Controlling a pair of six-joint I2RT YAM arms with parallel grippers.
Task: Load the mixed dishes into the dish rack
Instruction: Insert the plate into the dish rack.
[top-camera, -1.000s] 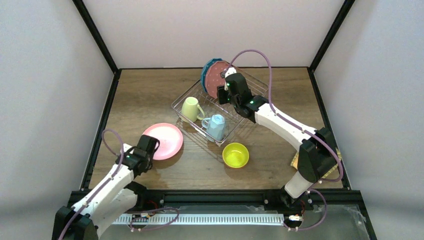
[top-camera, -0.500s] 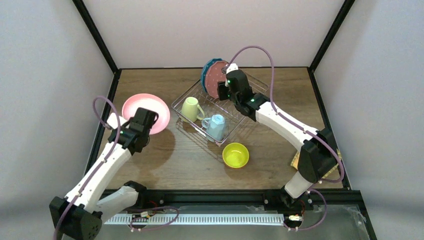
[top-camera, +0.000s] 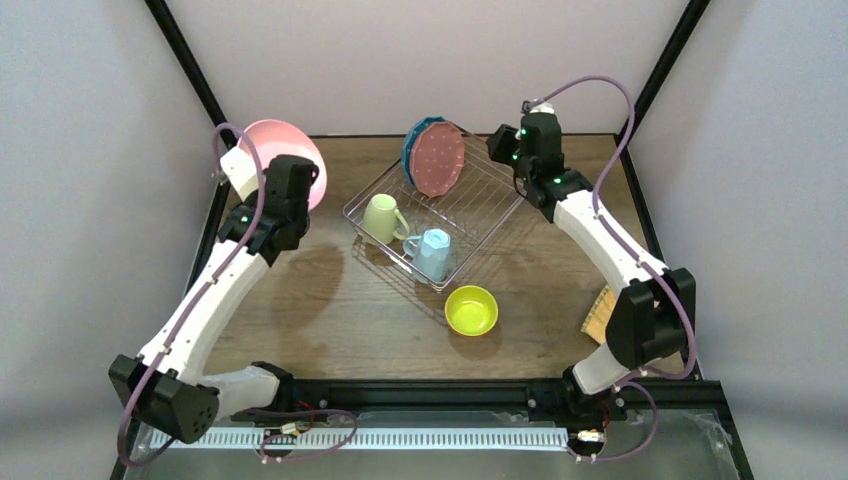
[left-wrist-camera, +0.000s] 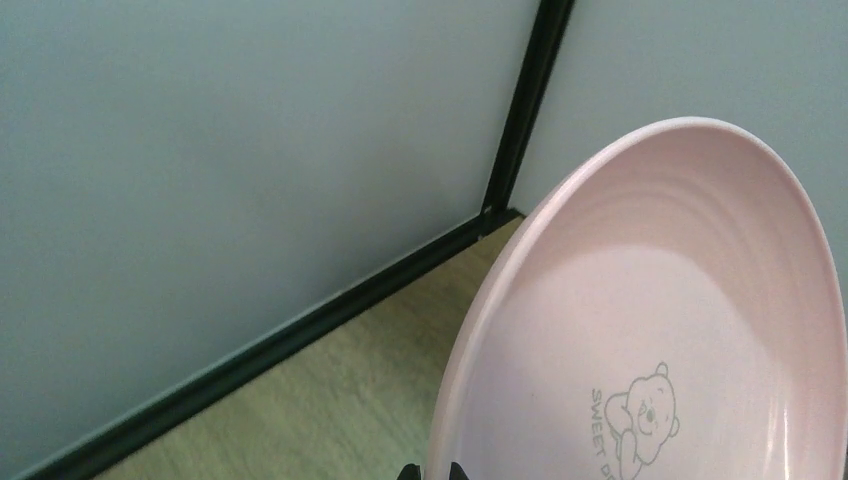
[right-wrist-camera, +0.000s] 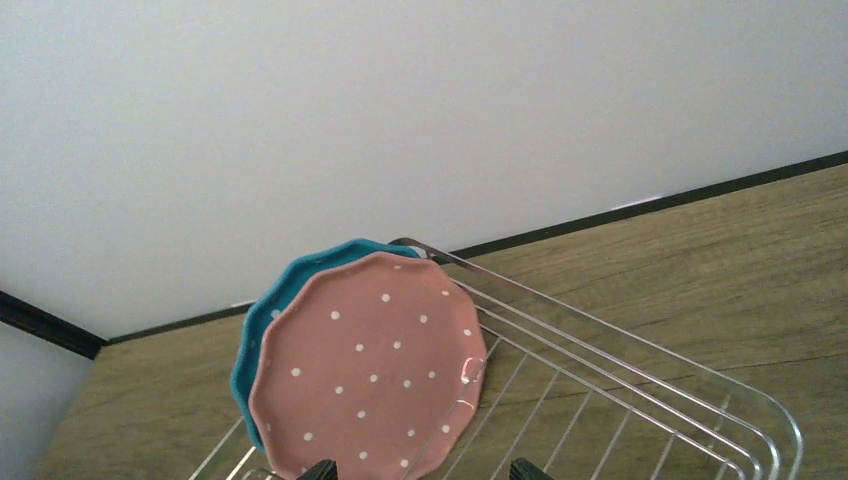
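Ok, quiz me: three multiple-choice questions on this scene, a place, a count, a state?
1. Where is the lime bowl?
A) on the table in front of the dish rack
B) inside the rack
C) on a plate
2. How many mugs are in the rack?
A) none
B) four
C) two
3. The right arm's fingers are:
A) shut on a mug
B) open and empty
C) shut on a bowl
Answers: 1 A, it sits on bare wood; 2 C, pale green mug and light blue mug; 3 B, nothing lies between them.
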